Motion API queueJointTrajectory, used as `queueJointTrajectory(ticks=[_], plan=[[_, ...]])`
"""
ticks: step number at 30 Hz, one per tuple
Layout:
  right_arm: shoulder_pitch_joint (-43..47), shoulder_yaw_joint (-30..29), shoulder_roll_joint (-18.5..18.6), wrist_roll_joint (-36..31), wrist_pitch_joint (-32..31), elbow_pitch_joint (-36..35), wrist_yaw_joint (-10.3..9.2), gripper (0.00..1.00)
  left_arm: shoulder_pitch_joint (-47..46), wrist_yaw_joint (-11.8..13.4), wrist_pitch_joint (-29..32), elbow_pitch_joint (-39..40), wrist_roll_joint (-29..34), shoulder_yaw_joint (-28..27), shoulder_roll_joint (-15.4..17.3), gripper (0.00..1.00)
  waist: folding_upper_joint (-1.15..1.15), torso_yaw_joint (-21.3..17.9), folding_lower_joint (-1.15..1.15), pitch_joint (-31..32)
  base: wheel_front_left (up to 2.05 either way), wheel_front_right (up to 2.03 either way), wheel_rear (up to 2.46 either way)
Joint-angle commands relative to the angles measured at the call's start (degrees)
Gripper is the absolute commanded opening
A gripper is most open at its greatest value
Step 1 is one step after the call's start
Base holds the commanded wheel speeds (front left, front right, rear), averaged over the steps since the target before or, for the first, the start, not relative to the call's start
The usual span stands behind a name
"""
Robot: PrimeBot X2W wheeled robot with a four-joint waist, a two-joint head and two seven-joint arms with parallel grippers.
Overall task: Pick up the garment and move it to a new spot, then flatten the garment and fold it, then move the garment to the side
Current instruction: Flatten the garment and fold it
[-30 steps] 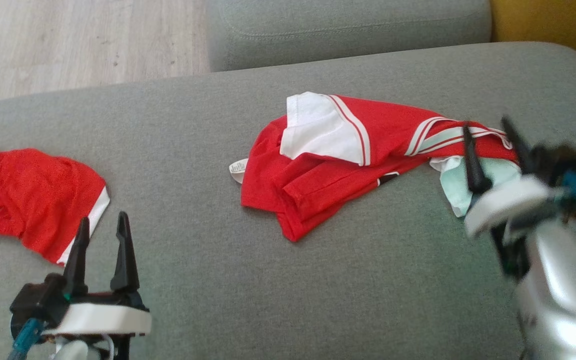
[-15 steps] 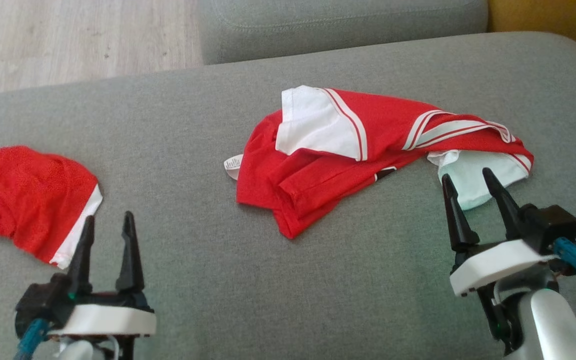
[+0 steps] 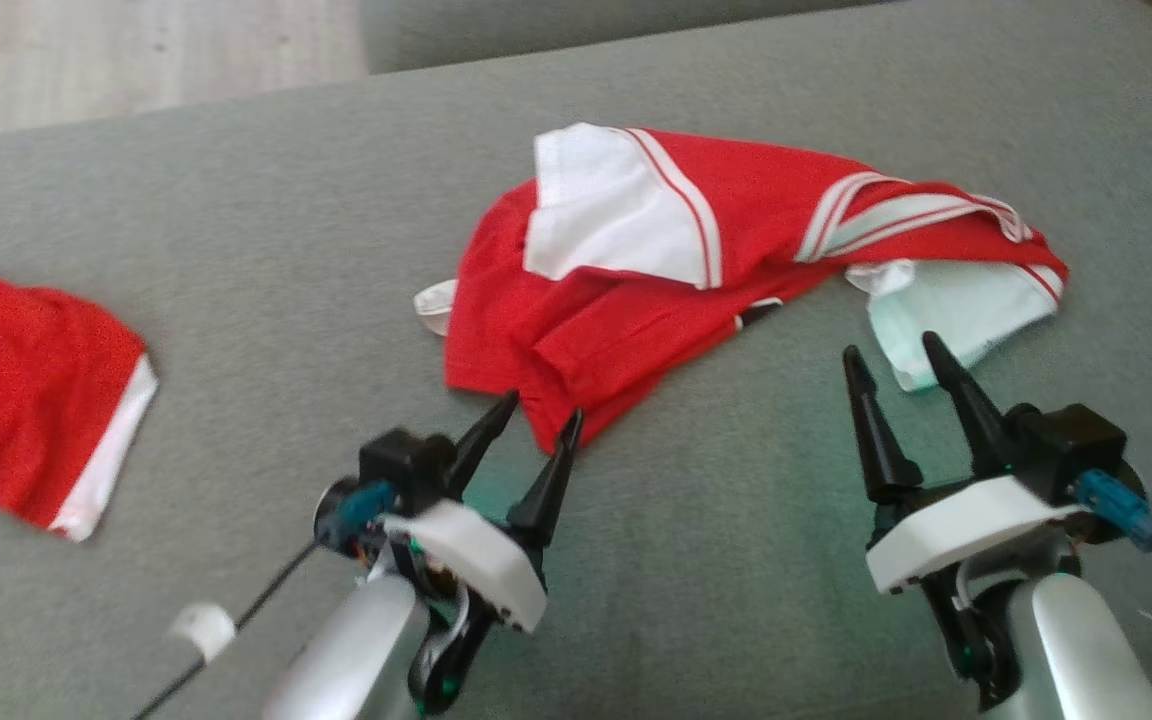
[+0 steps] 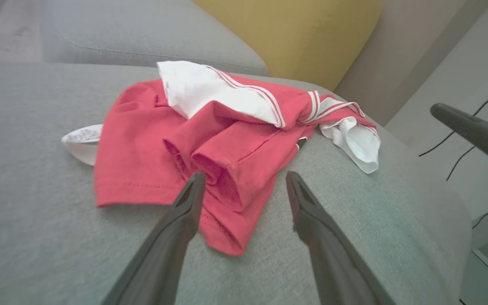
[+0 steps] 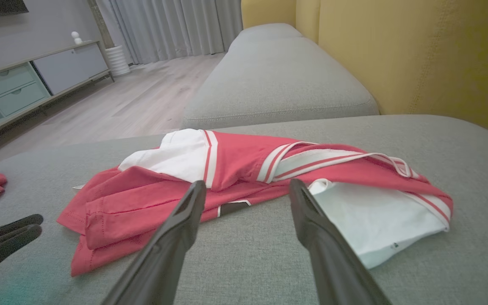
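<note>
A broad grey sofa seat cushion [image 3: 236, 250] spans the head view, with pale wood floor [image 3: 136, 50] beyond its far left edge and a yellow backrest [image 5: 417, 55] at the far right. The garment [image 3: 636, 310], a red jersey with white parts, lies crumpled on the cushion right of centre and towards the far side. It is bunched rather than flat. A white panel [image 3: 596, 205] edged with thin red and white stripes is turned over on its far left part. A striped band of trim [image 3: 886, 215] runs along its right end, and a pale white section [image 3: 946, 310] sticks out below that band at the near right. Its red body is doubled into overlapping folds, and a stitched hem comes to a corner at the near edge [image 4: 227, 237]. A second red garment with a white border [image 3: 26, 380] lies well apart at the far left of the cushion. The left gripper [image 3: 544, 406] reaches in from the near side with its two dark fingers spread and nothing between them. From the left wrist view [image 4: 245, 175] they stand to either side of the near folded red corner, right at the cloth, though contact cannot be told. The right gripper [image 3: 891, 345] is also spread wide and empty. Its tips stand just near of the pale white section, and the right wrist view [image 5: 247, 183] has bare grey cushion under them. A small white care label [image 3: 433, 305] pokes out from the garment's left edge.
</note>
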State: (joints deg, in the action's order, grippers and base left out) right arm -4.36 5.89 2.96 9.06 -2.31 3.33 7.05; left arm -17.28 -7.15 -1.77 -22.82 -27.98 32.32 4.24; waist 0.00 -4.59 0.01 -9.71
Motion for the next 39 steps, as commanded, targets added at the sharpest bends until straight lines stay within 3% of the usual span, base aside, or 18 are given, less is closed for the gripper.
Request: queueJointTrajectory(ticks=[1, 8, 17, 18, 19, 30, 36, 39], plan=[[-2.5, 1.9, -0.1, 0.6, 0.8, -1.3, 0.44, 1.00, -3.9, -0.3, 0.1, -0.3, -1.1, -0.6, -0.2, 1.00, 0.00, -1.9, -0.01, -1.3, 0.00, 0.00, 0.00], [-3.3, 2.6, -0.1, 1.9, 2.0, 0.5, 0.44, 1.00, -9.1, -0.3, 0.6, -7.3, -4.9, 0.5, -0.8, 1.00, 0.00, -5.4, -0.01, -2.3, 0.00, 0.00, 0.00], [-3.6, 2.9, -0.1, 2.4, 2.7, 1.4, 0.44, 1.00, -12.5, 2.1, -0.6, -12.7, -6.0, -0.6, -1.1, 1.00, 0.00, -7.1, -0.01, -2.0, 0.00, 0.00, 0.00], [-3.5, 3.1, -0.1, 2.6, 2.7, 1.4, 0.44, 1.00, -13.1, 1.8, -0.7, -13.4, -6.0, 0.1, -1.1, 0.45, 0.00, -7.0, -0.01, -1.9, 0.00, 0.00, 0.00], [-3.5, 3.1, -0.1, 2.6, 2.7, 1.4, 0.44, 1.00, -13.3, 1.7, -0.7, -13.8, -6.1, 0.5, -1.1, 0.00, 0.00, -6.8, -0.01, -1.8, 0.00, 0.00, 0.00], [-2.8, 1.9, -0.1, 2.6, 2.4, 0.9, 0.44, 1.00, -10.4, -0.1, -3.6, -10.6, -11.0, 3.2, -0.5, 0.00, 0.00, -3.2, -0.01, -0.1, 0.00, 0.00, 0.00], [-1.5, 0.8, -0.1, 2.6, 1.8, 0.4, 0.44, 1.00, -1.0, -0.1, 2.4, 3.3, -14.7, 5.4, 7.4, 0.00, 0.00, 0.4, -0.01, 1.0, 0.00, 0.00, 0.00], [-1.2, 0.6, -0.1, 2.7, 1.6, 0.1, 0.44, 1.00, 4.6, 3.3, 7.5, 10.4, -14.8, 5.6, 12.8, 0.00, 0.00, 2.2, -0.01, 1.4, 0.00, 0.00, 0.00]])
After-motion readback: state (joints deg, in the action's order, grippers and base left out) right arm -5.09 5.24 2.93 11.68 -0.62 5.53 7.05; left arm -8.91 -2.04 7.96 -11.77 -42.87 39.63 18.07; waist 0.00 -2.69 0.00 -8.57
